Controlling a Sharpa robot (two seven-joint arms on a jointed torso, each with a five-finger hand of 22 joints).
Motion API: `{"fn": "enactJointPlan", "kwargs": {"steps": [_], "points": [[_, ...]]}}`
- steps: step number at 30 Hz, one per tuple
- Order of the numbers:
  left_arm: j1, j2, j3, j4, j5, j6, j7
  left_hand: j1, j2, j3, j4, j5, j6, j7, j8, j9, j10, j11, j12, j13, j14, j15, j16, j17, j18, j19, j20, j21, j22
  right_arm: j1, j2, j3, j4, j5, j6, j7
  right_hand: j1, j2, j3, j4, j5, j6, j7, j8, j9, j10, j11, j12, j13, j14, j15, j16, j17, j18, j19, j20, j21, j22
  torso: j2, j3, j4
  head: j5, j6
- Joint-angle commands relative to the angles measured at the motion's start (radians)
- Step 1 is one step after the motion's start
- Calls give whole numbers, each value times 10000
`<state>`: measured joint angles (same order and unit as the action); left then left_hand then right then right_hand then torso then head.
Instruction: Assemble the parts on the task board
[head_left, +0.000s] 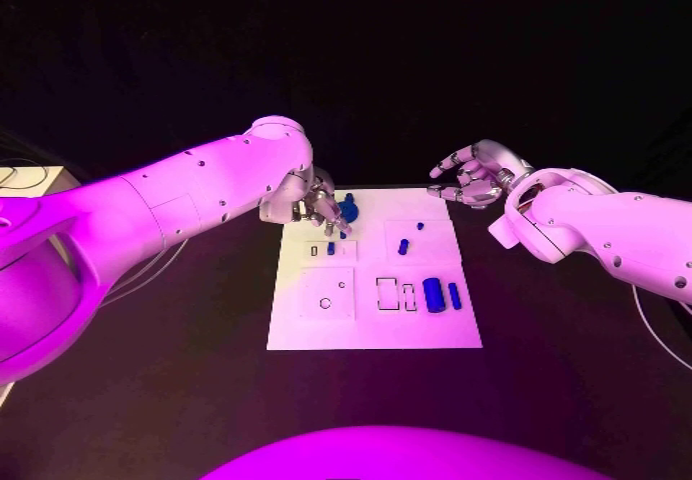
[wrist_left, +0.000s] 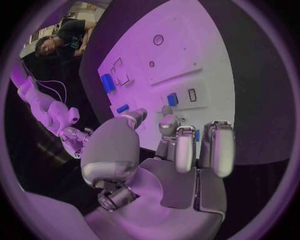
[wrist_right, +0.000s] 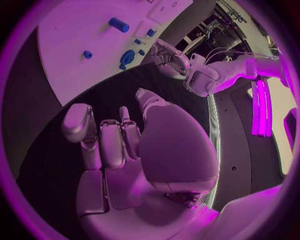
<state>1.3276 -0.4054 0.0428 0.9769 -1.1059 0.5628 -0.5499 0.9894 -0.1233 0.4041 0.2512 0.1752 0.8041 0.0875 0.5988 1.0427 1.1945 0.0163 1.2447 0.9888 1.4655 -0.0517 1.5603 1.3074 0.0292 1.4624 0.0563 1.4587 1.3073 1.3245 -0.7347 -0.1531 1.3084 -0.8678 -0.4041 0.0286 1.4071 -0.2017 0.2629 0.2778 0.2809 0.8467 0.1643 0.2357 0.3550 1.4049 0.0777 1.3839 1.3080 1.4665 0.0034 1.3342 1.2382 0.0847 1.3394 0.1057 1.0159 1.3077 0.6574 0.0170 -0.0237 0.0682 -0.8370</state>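
left hand (head_left: 306, 203) beside blue part (head_left: 348, 208) on task board (head_left: 433, 335); right hand (head_left: 479, 176) empty.

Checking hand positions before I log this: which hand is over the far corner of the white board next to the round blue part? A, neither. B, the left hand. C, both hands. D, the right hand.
B: the left hand hangs over the task board's far corner beside the round blue part, while the right hand hovers beyond the far edge.

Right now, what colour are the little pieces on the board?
Blue. The parts on the task board show best in the head view.
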Motion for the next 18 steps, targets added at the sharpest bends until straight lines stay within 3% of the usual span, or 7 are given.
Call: {"fn": "enactJointPlan", "kwargs": {"steps": [1, 5, 9, 12, 16, 18], "points": [[55, -120, 167, 146, 306, -292, 168, 423, 122, 90, -73, 92, -166, 54, -160, -99, -242, 49, -155, -226, 907, 112, -170, 2292, 190, -150, 51, -151, 792, -9, -19, 0, 3, -80, 137, 87, -99, -31, 64, -21, -9, -83, 7, 60, 11, -38, 5, -38, 733, 196, -27, -21, -5, 187, 51, 0, -28, 121, 4, 4, 5, 14, 35], [131, -275, 371, 168, 466, -519, 265, 1191, 316, 829, -289, 100, -544, 216, -951, -806, -603, 180, -387, -627, 860, 215, -257, 2185, 218, -218, 138, -251, 687, -11, -40, 0, 9, -80, 128, 84, -111, -28, 78, -18, -10, -83, 6, 71, 16, -22, 4, -20, 747, 200, -28, -22, 6, 181, 70, -2, -13, 131, 14, 2, -13, 17, 111], [218, -312, 459, -93, 459, -1116, 415, 1573, 137, 1318, -475, 74, -833, 310, -1855, -1778, -704, 233, -493, -868, 863, 263, -255, 2181, 216, -201, 178, -259, 699, -12, -61, 0, 12, -80, 105, 85, -111, -28, 78, -18, -10, -83, 6, 71, 16, -22, 4, -20, 747, 200, -28, -22, 6, 181, 70, -2, -13, 131, 28, 3, -10, 28, 171], [243, -334, 498, -234, 341, -1730, 526, 1606, 109, 1401, -475, 76, -822, 388, -2065, -2089, -706, 300, -502, -931, 858, 321, -267, 2163, 223, -216, 216, -284, 671, -12, -61, 0, 10, -80, 83, 96, -111, -28, 78, -18, -10, -83, 6, 71, 16, -22, 4, -20, 747, 200, -28, -22, 6, 181, 70, -2, -13, 131, 29, 4, -22, 13, 227], [254, -366, 637, -359, 279, -2259, 609, 1627, 126, 1461, -464, 71, -744, 392, -2141, -2265, -617, 305, -446, -870, 881, 332, -228, 2210, 213, -181, 229, -253, 716, -12, -74, 0, 11, -80, 10, 132, -108, -32, 82, -22, -7, -87, 3, 72, 17, -93, 3, -99, 667, 181, -28, -80, -71, 203, 26, -2, -133, 78, 64, -33, -19, -2, 306], [260, -355, 697, -545, 259, -2442, 632, 1444, 67, 1390, -282, 54, -650, 482, -2205, -2454, -569, 384, -433, -891, 889, 387, -216, 2221, 206, -159, 258, -237, 740, -10, -92, 1, 25, -80, -55, 166, -99, -41, 88, -31, 3, -98, -1, 71, 17, -172, -1, -186, 582, 154, -30, -149, -157, 219, -11, -2, -230, 35, 79, -29, -8, -6, 334]]}}
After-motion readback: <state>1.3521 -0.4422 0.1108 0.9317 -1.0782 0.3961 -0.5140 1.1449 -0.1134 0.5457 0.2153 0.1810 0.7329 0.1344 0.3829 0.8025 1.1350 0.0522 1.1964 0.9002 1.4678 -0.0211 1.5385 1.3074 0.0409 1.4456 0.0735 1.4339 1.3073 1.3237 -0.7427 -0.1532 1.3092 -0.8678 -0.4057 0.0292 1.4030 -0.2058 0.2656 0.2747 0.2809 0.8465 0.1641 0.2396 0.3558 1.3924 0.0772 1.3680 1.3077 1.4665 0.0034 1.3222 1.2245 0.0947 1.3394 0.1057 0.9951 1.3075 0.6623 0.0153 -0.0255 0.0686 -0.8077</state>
